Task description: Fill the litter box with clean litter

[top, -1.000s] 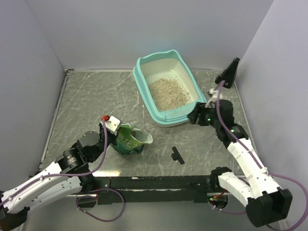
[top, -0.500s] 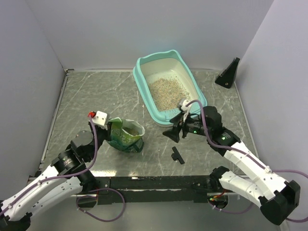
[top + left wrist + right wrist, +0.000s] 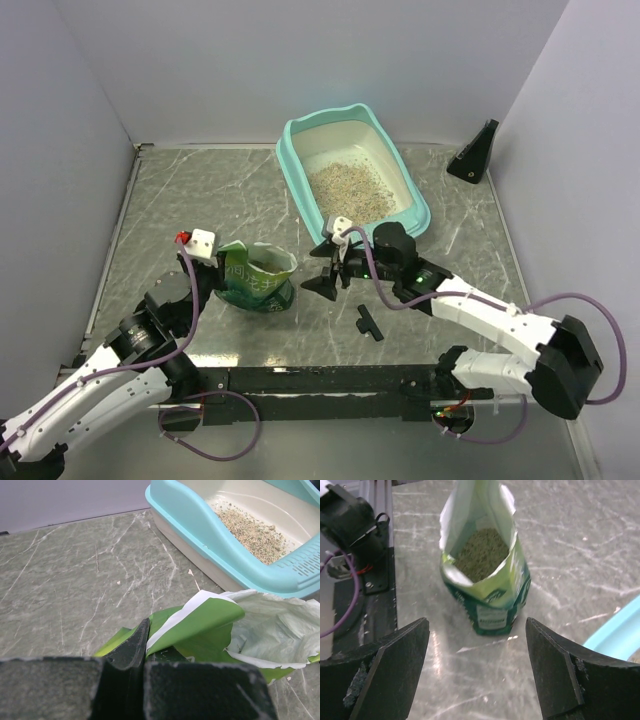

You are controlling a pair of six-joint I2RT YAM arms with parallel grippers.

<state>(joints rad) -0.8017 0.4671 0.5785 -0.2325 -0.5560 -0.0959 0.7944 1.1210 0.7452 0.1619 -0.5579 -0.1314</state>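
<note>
The litter box (image 3: 291, 161), teal-rimmed with a cream pan, stands at the back centre with a patch of beige clean litter (image 3: 350, 192) in it. The left wrist view shows its rim (image 3: 200, 527) and litter (image 3: 250, 530) too. A green bag (image 3: 256, 281) stands upright in front of it with its top open, and more litter (image 3: 480, 557) shows inside. My left gripper (image 3: 221, 270) is shut on the bag's left top edge (image 3: 200, 625). My right gripper (image 3: 323, 270) hangs open just right of the bag, its jaws (image 3: 476, 625) wide apart and facing the bag (image 3: 490, 595) without touching it.
A small black T-shaped piece (image 3: 368, 322) lies on the marble tabletop below the right gripper. A black wedge (image 3: 475, 152) stands in the back right corner. Grey walls close three sides. A black rail (image 3: 320, 380) runs along the near edge.
My right gripper swung from the litter box's right side across to the bag and opened wider. The left gripper shifted slightly left, and the bag now stands more upright.
</note>
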